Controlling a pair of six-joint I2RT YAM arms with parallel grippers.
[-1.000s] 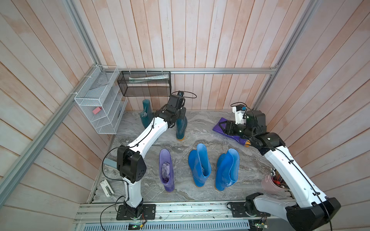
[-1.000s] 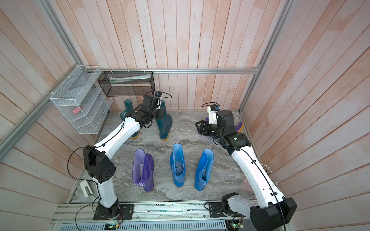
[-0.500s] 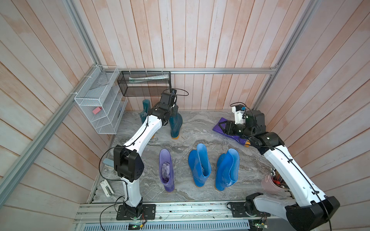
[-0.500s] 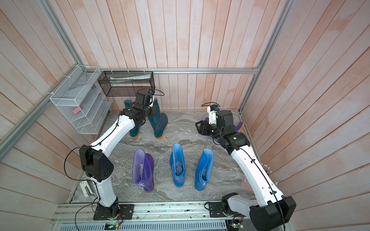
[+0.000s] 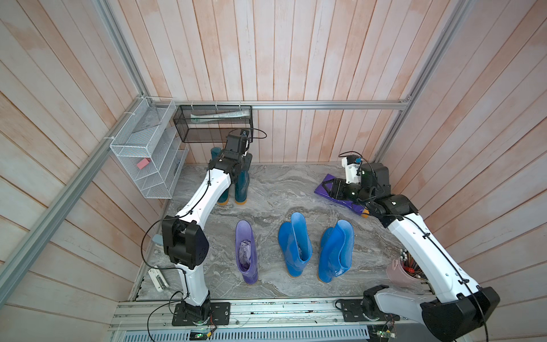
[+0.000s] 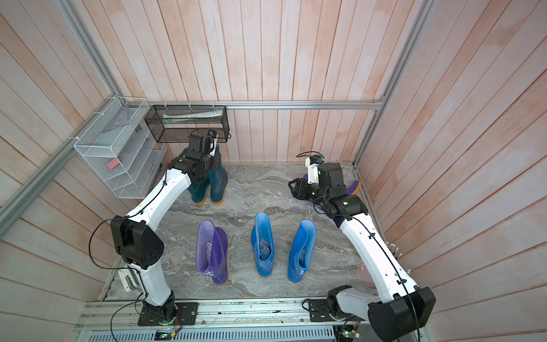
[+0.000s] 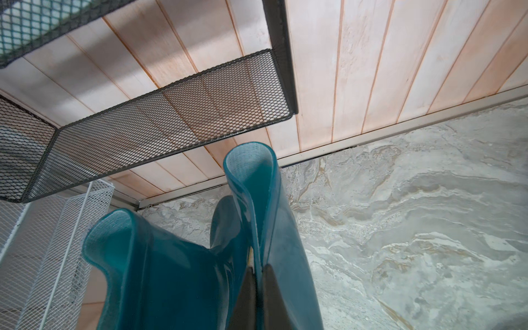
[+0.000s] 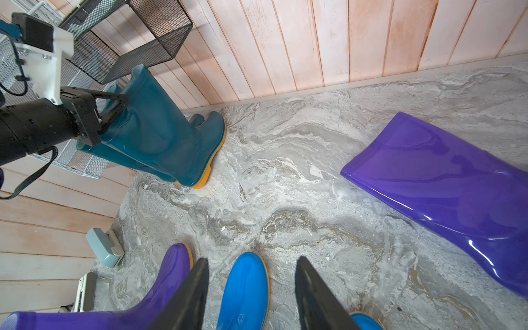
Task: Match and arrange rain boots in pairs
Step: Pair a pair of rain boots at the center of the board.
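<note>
Two dark teal rain boots stand side by side at the back left by the wall. My left gripper (image 7: 258, 268) is shut on the top rim of the teal boot (image 5: 242, 186) nearer the middle, and the other teal boot (image 6: 198, 189) is partly behind my arm. A purple boot (image 8: 445, 194) lies on its side at the back right. My right gripper (image 8: 251, 260) hangs open beside its shaft, holding nothing. Along the front stand a lavender boot (image 5: 247, 254) and two bright blue boots (image 5: 296, 245) (image 5: 337, 251).
A black mesh basket (image 5: 213, 124) hangs on the back wall just above the teal boots. A white wire rack (image 5: 148, 160) is on the left wall. The pink pencil cup (image 5: 399, 274) stands front right under my right arm. Small white devices (image 5: 158, 278) lie front left.
My left arm has carried the teal boot left and back, up against the other teal boot by the wall. The right arm has hardly moved.
</note>
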